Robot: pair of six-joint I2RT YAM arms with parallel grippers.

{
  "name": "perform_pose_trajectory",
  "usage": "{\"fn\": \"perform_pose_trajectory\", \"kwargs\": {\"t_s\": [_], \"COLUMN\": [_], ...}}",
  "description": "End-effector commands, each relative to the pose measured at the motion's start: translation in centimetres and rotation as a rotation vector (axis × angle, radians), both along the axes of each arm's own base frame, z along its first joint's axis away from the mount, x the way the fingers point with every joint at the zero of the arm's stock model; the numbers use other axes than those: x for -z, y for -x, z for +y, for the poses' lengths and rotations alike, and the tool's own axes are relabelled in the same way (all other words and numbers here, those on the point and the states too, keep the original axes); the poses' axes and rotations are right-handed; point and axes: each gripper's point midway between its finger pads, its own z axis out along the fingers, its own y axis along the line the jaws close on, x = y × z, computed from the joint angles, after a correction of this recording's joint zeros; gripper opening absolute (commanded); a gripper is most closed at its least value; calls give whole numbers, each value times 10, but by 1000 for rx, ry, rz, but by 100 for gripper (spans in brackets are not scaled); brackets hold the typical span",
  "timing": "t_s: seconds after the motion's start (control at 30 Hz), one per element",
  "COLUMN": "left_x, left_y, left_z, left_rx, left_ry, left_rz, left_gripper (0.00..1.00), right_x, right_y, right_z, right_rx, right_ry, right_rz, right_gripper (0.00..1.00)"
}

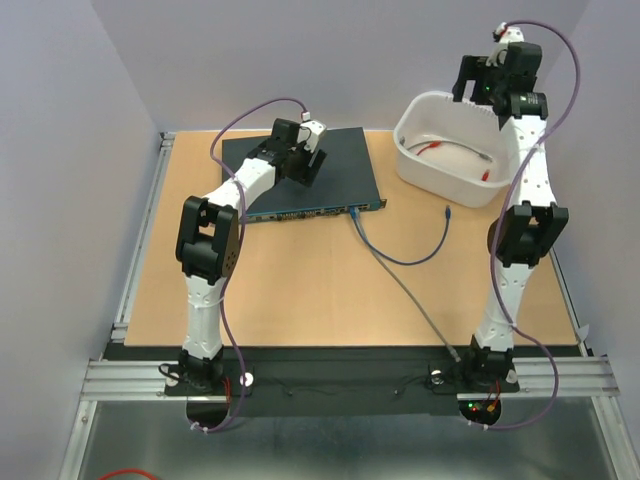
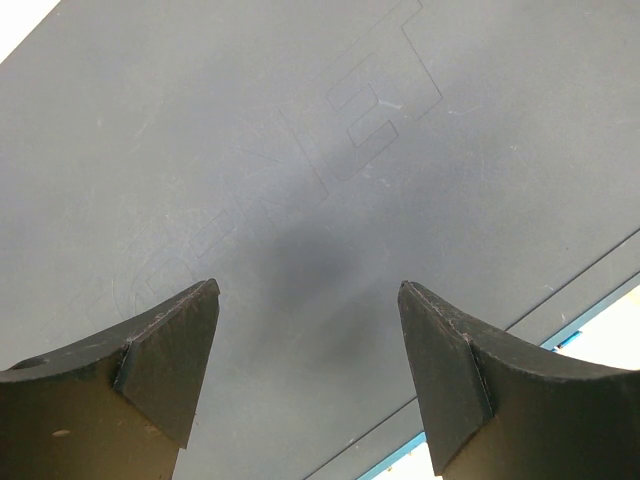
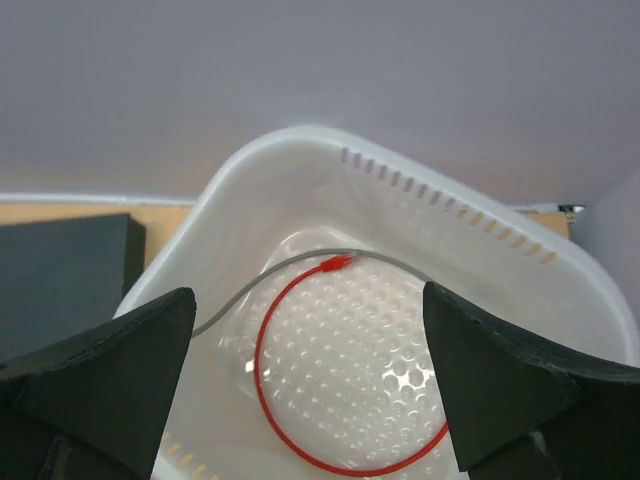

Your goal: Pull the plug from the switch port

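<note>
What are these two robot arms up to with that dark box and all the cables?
They are working on unplugging cables from the switch. The left gripper is down at the switch's flat top, open and holding nothing; whether it presses on it is unclear. The right gripper hangs wide open and empty above the white tub, where a red cable lies. A blue cable is plugged into the switch's front edge, and a grey cable runs from there too.

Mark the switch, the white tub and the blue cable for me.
switch (image 1: 345, 165), top external view, bare top panel.
white tub (image 1: 452, 188), top external view, near outer wall.
blue cable (image 1: 447, 213), top external view, loose end.
</note>
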Motion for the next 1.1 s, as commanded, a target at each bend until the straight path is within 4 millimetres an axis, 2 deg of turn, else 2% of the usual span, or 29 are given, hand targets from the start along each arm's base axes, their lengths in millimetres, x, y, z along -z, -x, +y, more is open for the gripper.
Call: {"fn": "perform_pose_trajectory", "kwargs": {"t_s": [0.0,0.07,0.13,0.2,0.23,0.27,0.3,0.33,0.37,0.4,0.43,0.47,0.5,0.53,0.6,0.63,0.67,0.73,0.77,0.8,0.83,0.93,0.97,1.07], "left_x": [-41,-42,-39,-38,-38,-39,-38,-39,-38,-35,-33,-30,-22,-20,-9,-6,-2,0,2,4,6,11,12,14], "left_y": [-3,-1,-1,-4,-4,-6,-6,-6,-6,-8,-9,-8,-8,-8,-5,-4,-4,-3,-3,-4,-4,-4,-4,-3], "left_z": [-9,-9,-7,-8,-9,-11,-13,-17,-18,-19,-20,-22,-22,-22,-26,-26,-26,-26,-26,-26,-26,-24,-24,-23], "left_rx": [19,25,24,22,22,22,25,30,28,26,22,24,17,14,19,16,15,12,11,10,6,0,-1,-1], "left_ry": [44,38,34,36,39,49,54,59,61,61,59,55,52,54,46,41,40,38,37,35,32,23,22,21], "left_rz": [-71,-72,-69,-68,-67,-67,-64,-65,-62,-58,-59,-54,-40,-34,-15,-8,-5,-4,-5,-4,-2,0,3,5], "left_gripper": [84,84,84,84,84,84,84,84,84,84,84,84,84,84,84,84,84,84,84,84,84,84,84,84], "right_x": [12,-9,-27,-40,-42,-28,-20,-2,1,36,46,50,81,81,103,136,136,155,172,174,183,195,206,220], "right_y": [-4,13,28,54,66,87,99,109,118,137,146,152,166,168,180,196,193,202,198,202,195,185,180,171], "right_z": [-90,-71,-44,-8,18,53,73,86,122,136,149,170,176,192,208,217,226,237,241,248,252,258,261,260], "right_rx": [296,221,117,-1,-104,-206,-264,-295,-361,-373,-393,-430,-398,-416,-404,-419,-442,-449,-456,-473,-485,-481,-475,-440], "right_ry": [-77,-80,-115,-93,-102,-84,-81,-97,-112,-170,-201,-226,-289,-326,-442,-491,-538,-651,-679,-751,-780,-828,-830,-841], "right_rz": [3,-11,-31,-35,-34,-11,0,33,18,101,120,109,184,158,206,283,246,316,321,345,329,350,364,364], "right_gripper": [100,100,100,98,97,97,97,96,91,88,84,80,78,72,65,62,58,56,56,56,56,55,54,54]}}
